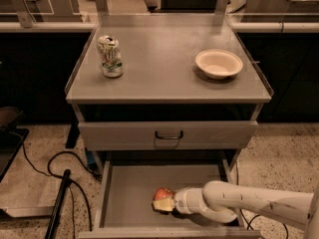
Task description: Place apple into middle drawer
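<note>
Reaching in from the right, the white arm (249,203) lies low across the open middle drawer (129,193), with the tool (165,206) at its left end, near the centre of the drawer floor and towards the front edge. The apple (161,193) sits on that floor right at the tool's tip, touching it. Whether the tool is clenched on the fruit or released beside it cannot be told. The apple looks round, so no long axis shows. Its red side faces up and a yellowish patch lies lower, towards the tool. Which way the stem dimple points cannot be made out. Above, the upper drawer (168,134) with its dark loop handle is closed. On the worktop (164,59) a crumpled soda can (110,57) stands upright at the left and a cream bowl (219,63) rests at the right, well apart. Dark cables (55,166) trail over the speckled floor to the left of the cabinet.
</note>
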